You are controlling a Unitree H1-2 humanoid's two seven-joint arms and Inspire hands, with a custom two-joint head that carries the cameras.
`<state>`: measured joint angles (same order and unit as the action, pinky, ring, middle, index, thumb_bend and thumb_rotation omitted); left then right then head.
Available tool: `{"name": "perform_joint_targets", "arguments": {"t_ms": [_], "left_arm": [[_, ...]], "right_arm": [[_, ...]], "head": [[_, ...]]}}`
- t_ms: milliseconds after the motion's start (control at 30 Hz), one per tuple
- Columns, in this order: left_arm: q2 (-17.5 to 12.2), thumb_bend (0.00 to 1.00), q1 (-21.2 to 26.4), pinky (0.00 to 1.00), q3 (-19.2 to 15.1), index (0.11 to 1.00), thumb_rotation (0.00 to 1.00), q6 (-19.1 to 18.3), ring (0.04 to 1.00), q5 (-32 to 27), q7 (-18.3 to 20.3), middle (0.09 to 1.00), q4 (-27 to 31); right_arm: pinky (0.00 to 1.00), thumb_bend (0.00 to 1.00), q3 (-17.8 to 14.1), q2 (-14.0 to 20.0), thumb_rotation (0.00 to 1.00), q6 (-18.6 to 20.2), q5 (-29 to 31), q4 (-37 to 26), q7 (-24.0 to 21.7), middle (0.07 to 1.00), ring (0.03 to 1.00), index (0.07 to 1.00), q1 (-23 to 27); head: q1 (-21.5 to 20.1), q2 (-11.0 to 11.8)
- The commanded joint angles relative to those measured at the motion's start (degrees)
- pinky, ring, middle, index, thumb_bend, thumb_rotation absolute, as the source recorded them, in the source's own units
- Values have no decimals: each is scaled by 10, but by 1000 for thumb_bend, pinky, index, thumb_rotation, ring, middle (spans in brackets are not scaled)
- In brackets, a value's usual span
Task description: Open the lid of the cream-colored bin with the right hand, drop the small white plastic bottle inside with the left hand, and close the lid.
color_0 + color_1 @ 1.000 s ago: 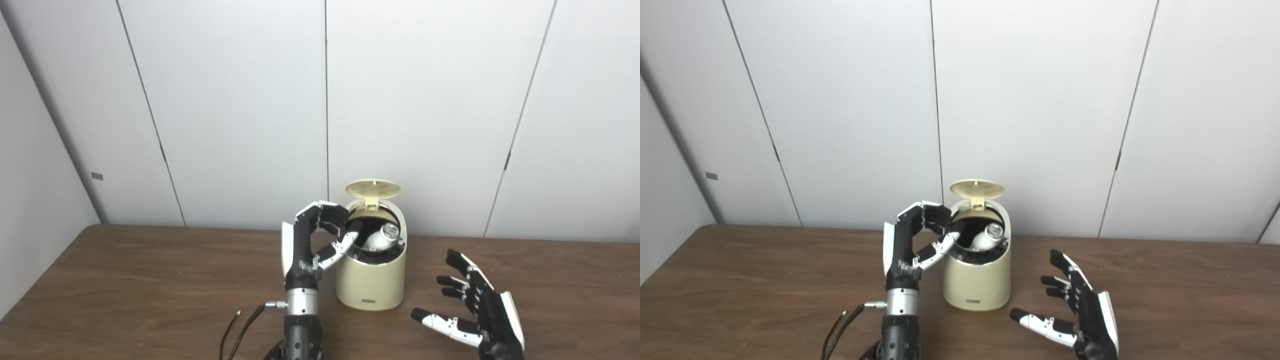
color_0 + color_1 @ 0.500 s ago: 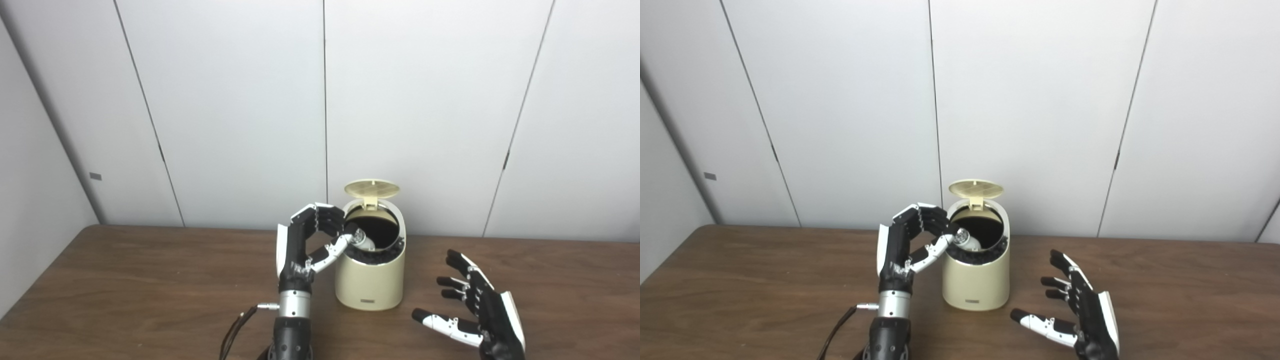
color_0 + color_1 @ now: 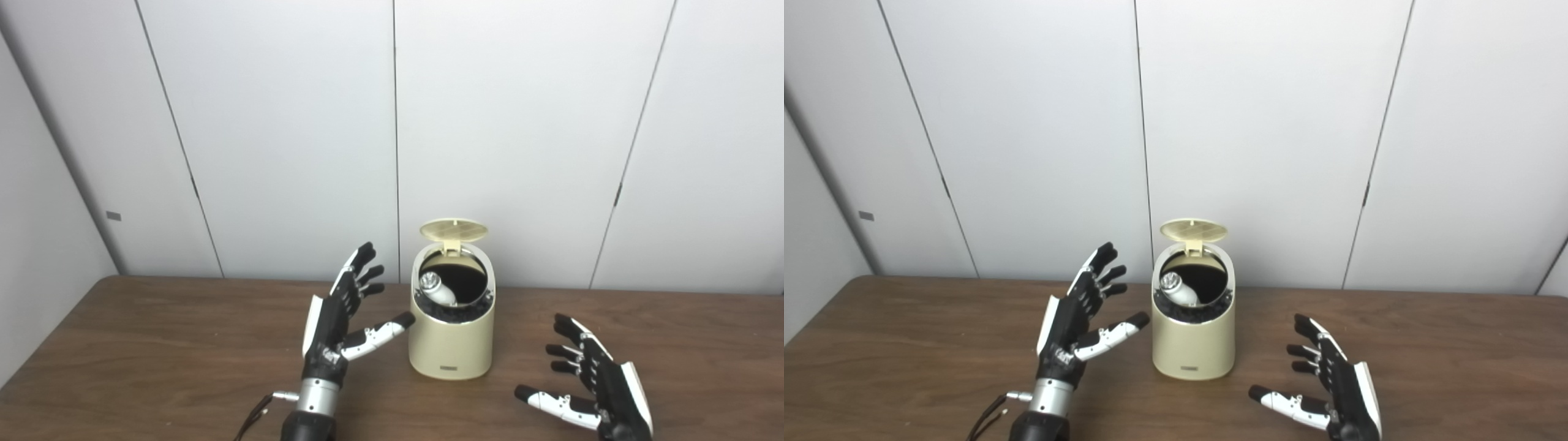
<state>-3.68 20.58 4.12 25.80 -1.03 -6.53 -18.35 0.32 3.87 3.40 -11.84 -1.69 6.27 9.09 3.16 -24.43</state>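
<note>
The cream-colored bin (image 3: 452, 334) stands upright on the brown wooden table (image 3: 153, 343), near the table's far edge and roughly at the middle of the view. Its round lid (image 3: 454, 229) is tipped up and back on a hinge at the bin's 12 o'clock side, so the dark mouth faces the cameras. Inside that mouth lies the small white plastic bottle (image 3: 436, 290), leaning toward the 10 o'clock side of the opening with its silvery cap end up (the lower part of it is hidden by the bin's front wall). A ring of dark material lines the inner rim below it.

The left hand (image 3: 343, 318) is at about 9 o'clock from the bin, raised above the table with the palm turned toward the bin. Its fingers are spread and point up toward 1 o'clock, the thumb reaches toward the bin's side wall, and it holds nothing; the thumb tip is just beside the wall, and contact cannot be told.

The right hand (image 3: 597, 386) is at about 4 o'clock from the bin, well apart from it, low over the table. Its fingers are also spread, the thumb pointing toward 9 o'clock, and it is empty.

Pale wall panels (image 3: 520, 122) rise behind the table.
</note>
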Motion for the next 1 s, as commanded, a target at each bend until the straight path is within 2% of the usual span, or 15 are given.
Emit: {"name": "perform_joint_targets", "arguments": {"t_ms": [0,133,233,300,433,567,600,767,867,967], "left_arm": [[-5,813,14,750,-12,940,146,11,827,-2,14,917,29],[-14,821,-3,744,-29,938,149,11,829,-4,34,916,45],[-24,842,-16,717,-35,926,138,11,821,0,48,905,51],[-31,829,-22,692,-36,924,124,11,817,8,55,902,49],[-43,829,-31,662,-35,899,92,6,797,12,69,878,44],[-52,829,-34,661,-32,880,68,3,787,33,74,865,37],[-53,832,-35,656,-32,872,60,1,776,41,72,857,37],[-51,847,-38,632,-31,851,54,-9,747,64,69,837,34],[-50,843,-42,637,-29,847,56,-21,740,76,68,823,35],[-49,835,-45,633,-27,844,51,-26,745,84,69,819,34]], "right_arm": [[675,772,-1,4,130,-35,3,-9,-2,870,758,854,26],[684,791,1,20,162,-30,-10,-20,-6,862,761,849,50],[688,762,10,43,169,-19,-23,-40,-27,857,782,845,82],[680,732,18,62,227,-14,-31,-46,-46,869,805,856,110],[674,704,41,100,340,23,-66,-65,-88,882,817,852,173],[662,790,65,123,322,81,-101,-81,-130,873,816,837,232],[666,792,74,130,356,93,-113,-85,-141,880,819,848,243],[731,788,97,147,393,146,-141,-104,-192,907,867,874,284],[747,779,105,150,404,157,-155,-103,-208,912,877,882,302],[750,766,119,159,467,160,-176,-93,-225,899,876,885,321]], "head": [[-2,0],[-11,4],[-18,7],[-28,13],[-38,19],[-45,24],[-46,25],[-48,27],[-47,28],[-48,29]]}}
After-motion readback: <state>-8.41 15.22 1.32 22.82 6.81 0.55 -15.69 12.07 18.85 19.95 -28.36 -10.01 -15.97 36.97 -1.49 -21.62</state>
